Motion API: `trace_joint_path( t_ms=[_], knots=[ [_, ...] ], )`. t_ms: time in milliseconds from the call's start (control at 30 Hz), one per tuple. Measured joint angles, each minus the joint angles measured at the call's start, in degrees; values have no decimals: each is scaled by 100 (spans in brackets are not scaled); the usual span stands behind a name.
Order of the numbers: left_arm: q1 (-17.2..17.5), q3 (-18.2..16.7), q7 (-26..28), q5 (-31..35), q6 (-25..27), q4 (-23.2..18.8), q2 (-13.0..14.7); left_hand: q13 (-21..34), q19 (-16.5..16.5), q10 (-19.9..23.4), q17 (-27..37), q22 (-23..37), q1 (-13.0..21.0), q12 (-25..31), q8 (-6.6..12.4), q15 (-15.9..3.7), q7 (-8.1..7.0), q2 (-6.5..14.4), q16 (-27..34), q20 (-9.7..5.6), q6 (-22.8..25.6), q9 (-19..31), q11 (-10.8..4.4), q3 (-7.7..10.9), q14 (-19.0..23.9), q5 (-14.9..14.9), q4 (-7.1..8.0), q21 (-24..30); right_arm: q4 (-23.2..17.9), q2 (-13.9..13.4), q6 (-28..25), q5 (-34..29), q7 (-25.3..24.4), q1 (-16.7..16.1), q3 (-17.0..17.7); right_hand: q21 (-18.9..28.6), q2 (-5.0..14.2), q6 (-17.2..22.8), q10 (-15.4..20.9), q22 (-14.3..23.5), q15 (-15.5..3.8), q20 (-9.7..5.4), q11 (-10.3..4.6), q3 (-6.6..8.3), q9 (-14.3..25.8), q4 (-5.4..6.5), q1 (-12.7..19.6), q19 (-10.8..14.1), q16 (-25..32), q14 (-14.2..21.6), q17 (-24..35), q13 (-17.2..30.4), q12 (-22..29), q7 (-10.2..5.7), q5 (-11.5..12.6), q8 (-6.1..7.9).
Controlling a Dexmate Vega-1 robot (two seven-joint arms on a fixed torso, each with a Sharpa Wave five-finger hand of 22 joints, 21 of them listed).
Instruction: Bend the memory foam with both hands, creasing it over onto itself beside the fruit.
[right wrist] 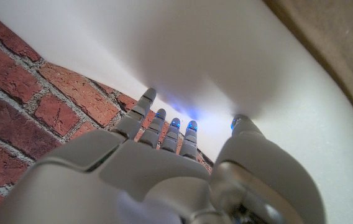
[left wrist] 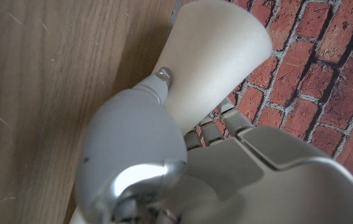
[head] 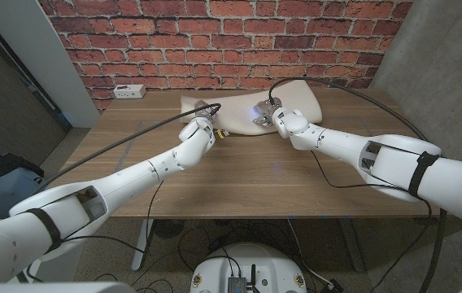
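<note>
Cream memory foam slab [head: 251, 110] — far middle of wooden desk [head: 239, 175], near the brick wall. Left hand [head: 201, 129] closes on one end; right hand [head: 273, 119] presses fingertips [right wrist: 175, 123] into the other — grip uncertain. Advice: lift both ends evenly, fold inward.

One memory foam pad [head: 251, 110] lying on one wooden table [head: 239, 175]; two robot hands (left [head: 201, 129], right [head: 273, 116]) touching it; one white power strip [head: 128, 91] sitting near wall.
</note>
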Motion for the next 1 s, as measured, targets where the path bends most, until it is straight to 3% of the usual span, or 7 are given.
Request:
trace_joint_path(
  t_ms=[133,267,400,667,900,1000],
  knots=[
    [-1,-20,48,-137,-30,33,-17,12,180,572,14,53,141,89,117,-16,-54,143,67,-45,585,38,-117,249,584,0,185,158,-39,-24,7,41,24,-1,1,0,0,0,20,-2,0,100,20,18,0,-16,0,18,0,0,28,0,0,0,0,14],
    [-5,-37,98,-244,-41,18,-10,13,397,1015,60,121,77,112,205,-33,-16,218,122,-49,1135,39,-162,682,1038,12,619,396,-84,-54,7,83,56,-19,18,-1,0,2,44,2,-21,100,39,25,0,-10,0,18,0,22,30,0,0,2,0,14],
    [15,-55,206,-315,-48,-94,51,12,534,1535,69,151,50,176,299,-54,-69,236,144,-148,1767,37,-190,1003,1435,71,939,612,-152,-96,-4,122,84,-56,52,-1,24,49,73,3,-21,120,30,25,-1,-10,-23,38,0,21,30,0,0,18,0,36],
    [297,-165,801,-338,-68,-506,417,10,625,2204,52,161,-35,222,429,-122,-211,153,183,-249,2553,33,-291,1348,2007,71,1046,841,-271,-168,-41,295,156,-135,180,-2,97,146,103,2,-21,121,61,39,-6,6,-98,37,29,21,56,0,33,41,-4,58],
    [588,-374,1753,-349,-79,-865,747,41,607,2382,66,161,-85,222,520,-138,-267,130,184,-329,2823,33,-374,1429,2173,71,1112,914,-375,-229,-42,435,241,-202,275,-10,196,166,154,-1,-31,355,51,77,-3,111,-196,30,50,73,82,-1,34,19,-43,53],
    [756,-505,2195,-345,-115,-1059,932,41,597,2431,69,136,-153,222,527,-138,-288,124,177,-339,2880,39,-361,1445,2173,70,1128,932,-495,-292,-47,484,287,-251,311,-10,196,176,154,-2,-31,353,51,85,-1,119,-196,29,50,73,82,0,34,9,-43,53]
  ],
)
